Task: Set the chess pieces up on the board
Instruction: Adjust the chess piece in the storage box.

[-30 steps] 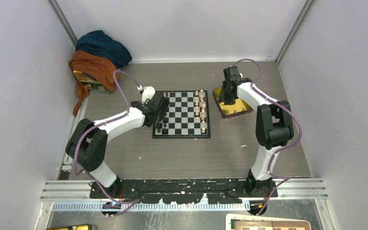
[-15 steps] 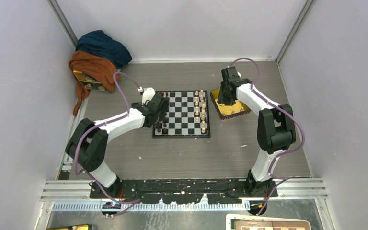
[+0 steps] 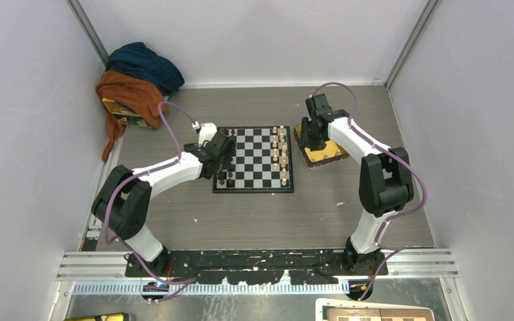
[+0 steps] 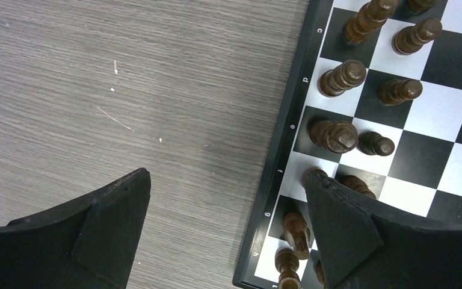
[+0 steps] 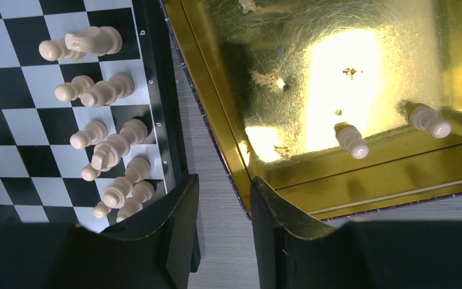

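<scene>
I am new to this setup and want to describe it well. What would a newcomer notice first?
The board in the middle of the table stands out, with dark pieces along its left edge and pale pieces along its right. Beside it on the right gleams a yellow tray with two more pale pieces visible inside.

Robotics lab test cell: a left arm and right arm stand bolted to a metal rail at bottom of frame, on a wood-grain table enclosed by plain white panels, chessboard at centre.
</scene>
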### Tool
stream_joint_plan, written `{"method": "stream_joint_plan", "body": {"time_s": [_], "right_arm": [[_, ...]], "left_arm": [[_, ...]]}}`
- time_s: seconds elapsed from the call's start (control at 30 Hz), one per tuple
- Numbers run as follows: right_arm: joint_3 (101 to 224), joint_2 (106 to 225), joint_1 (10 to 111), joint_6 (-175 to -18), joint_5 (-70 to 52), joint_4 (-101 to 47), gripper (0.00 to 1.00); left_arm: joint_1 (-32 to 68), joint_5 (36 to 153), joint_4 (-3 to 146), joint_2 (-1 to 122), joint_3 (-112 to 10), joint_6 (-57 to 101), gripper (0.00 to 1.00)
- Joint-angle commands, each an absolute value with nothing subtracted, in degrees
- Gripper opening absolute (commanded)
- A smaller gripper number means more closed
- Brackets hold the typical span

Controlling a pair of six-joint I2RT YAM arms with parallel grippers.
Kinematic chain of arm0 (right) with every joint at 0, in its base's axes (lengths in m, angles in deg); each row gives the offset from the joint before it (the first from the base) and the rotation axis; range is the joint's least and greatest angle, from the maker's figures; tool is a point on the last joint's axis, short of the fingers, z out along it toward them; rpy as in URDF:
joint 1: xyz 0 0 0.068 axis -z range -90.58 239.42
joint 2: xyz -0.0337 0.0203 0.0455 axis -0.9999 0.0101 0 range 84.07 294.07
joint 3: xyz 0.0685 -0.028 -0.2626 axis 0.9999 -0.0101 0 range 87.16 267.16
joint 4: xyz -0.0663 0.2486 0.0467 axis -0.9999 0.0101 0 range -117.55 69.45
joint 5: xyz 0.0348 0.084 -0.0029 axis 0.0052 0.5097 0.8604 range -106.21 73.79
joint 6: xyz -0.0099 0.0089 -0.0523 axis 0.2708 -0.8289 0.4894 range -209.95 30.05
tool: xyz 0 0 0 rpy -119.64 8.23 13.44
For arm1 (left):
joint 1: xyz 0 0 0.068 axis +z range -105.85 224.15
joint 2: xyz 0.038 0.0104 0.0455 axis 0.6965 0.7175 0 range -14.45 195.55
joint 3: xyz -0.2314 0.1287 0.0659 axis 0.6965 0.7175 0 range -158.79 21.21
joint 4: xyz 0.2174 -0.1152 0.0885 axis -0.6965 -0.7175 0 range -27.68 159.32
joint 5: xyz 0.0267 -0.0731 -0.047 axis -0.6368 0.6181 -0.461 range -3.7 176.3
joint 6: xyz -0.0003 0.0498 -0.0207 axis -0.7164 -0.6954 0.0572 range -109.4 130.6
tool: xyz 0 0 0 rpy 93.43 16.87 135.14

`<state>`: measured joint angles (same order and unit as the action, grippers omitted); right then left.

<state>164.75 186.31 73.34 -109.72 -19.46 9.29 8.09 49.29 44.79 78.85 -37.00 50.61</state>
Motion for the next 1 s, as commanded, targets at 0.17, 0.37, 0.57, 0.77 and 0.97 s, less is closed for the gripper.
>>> {"method": "stream_joint_plan", "body": {"time_s": [0.17,0.37,0.57,0.77,0.97], "right_arm": [[168.2,187.8,73.1,-107.3,-17.4,11.1,0.43],[168.1,190.8,73.1,-107.4,-17.1,10.9,0.43],[169.7,193.1,73.1,-108.0,-18.2,10.2,0.29],[173.5,195.7,73.1,-109.2,-21.3,10.7,0.11],[177.2,198.4,73.1,-111.6,-25.4,10.7,0.02]], "left_arm": [[8.0,47.8,48.0,77.3,-36.4,50.4,1.00],[8.2,47.8,48.3,77.2,-35.6,50.5,1.00],[8.3,47.6,48.0,77.0,-35.3,50.6,1.00],[8.4,47.5,47.8,76.9,-35.4,50.3,1.00],[8.4,47.6,47.5,77.6,-36.2,49.8,1.00]]}}
